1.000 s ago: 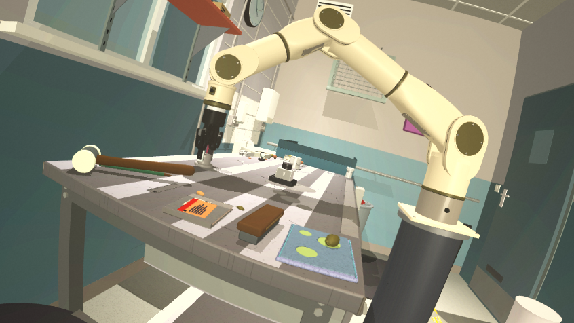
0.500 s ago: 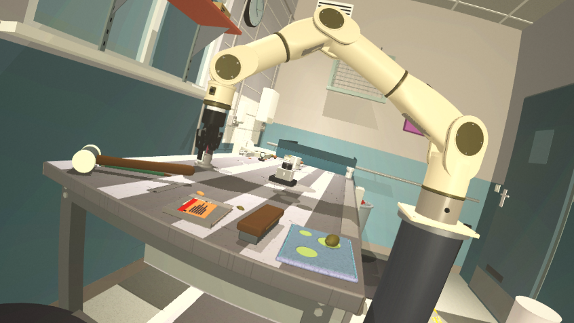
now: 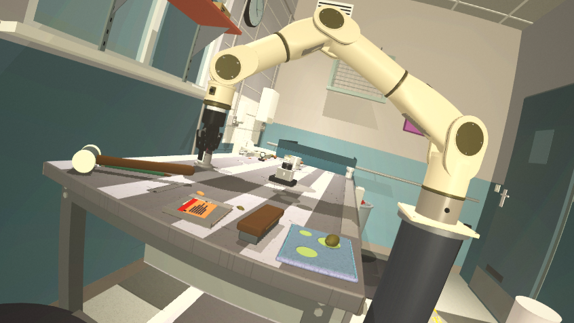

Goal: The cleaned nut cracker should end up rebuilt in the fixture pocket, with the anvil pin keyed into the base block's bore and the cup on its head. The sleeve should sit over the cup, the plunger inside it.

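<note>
A grey flanged part of the nut cracker (image 3: 205, 161), an upright stem on a round foot, stands on the far left of the table near the mallet handle's end. My gripper (image 3: 206, 152) hangs straight down over it with its fingers around the stem, and they are closing. Whether they grip the part is not clear at this distance. The fixture (image 3: 283, 176), a dark plate with a white block on it, sits apart to the right near the table's middle. The other parts are too small to tell.
Behind the table runs a teal wall with a rail and small clutter. A mallet (image 3: 128, 162) lies left of the gripper. Nearer the front lie an orange card (image 3: 198, 209), a brown block (image 3: 260, 222) and a blue mat (image 3: 318, 252) with a nut.
</note>
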### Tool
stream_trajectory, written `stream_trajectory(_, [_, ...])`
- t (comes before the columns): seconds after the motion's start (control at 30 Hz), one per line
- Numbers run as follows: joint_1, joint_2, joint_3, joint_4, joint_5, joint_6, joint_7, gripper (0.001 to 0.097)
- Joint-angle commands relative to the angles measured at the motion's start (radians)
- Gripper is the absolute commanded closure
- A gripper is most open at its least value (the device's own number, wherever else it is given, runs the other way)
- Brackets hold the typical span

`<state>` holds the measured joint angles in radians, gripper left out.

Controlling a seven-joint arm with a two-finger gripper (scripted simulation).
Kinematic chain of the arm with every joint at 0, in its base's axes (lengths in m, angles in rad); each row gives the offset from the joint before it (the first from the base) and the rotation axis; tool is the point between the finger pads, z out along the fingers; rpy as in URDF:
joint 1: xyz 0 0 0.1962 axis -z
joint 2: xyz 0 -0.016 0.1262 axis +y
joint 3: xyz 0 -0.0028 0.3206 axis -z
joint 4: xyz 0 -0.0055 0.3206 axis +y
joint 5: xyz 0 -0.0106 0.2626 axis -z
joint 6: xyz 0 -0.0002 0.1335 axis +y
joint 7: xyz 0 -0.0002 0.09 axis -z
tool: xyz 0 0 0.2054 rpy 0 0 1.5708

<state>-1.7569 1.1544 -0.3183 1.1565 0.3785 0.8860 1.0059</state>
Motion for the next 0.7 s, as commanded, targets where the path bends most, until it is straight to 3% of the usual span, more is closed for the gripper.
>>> stream_trajectory(0.0, [0.000, 0.000, 0.000, 0.000, 0.000, -0.001, 0.000, 0.0716])
stream_trajectory(0.3, [0.000, 0.000, 0.000, 0.000, 0.000, -0.001, 0.000, 0.0896])
stream_trajectory(0.67, [0.001, -0.018, -0.004, -0.002, -0.004, 0.018, 0.003, 0.0901])
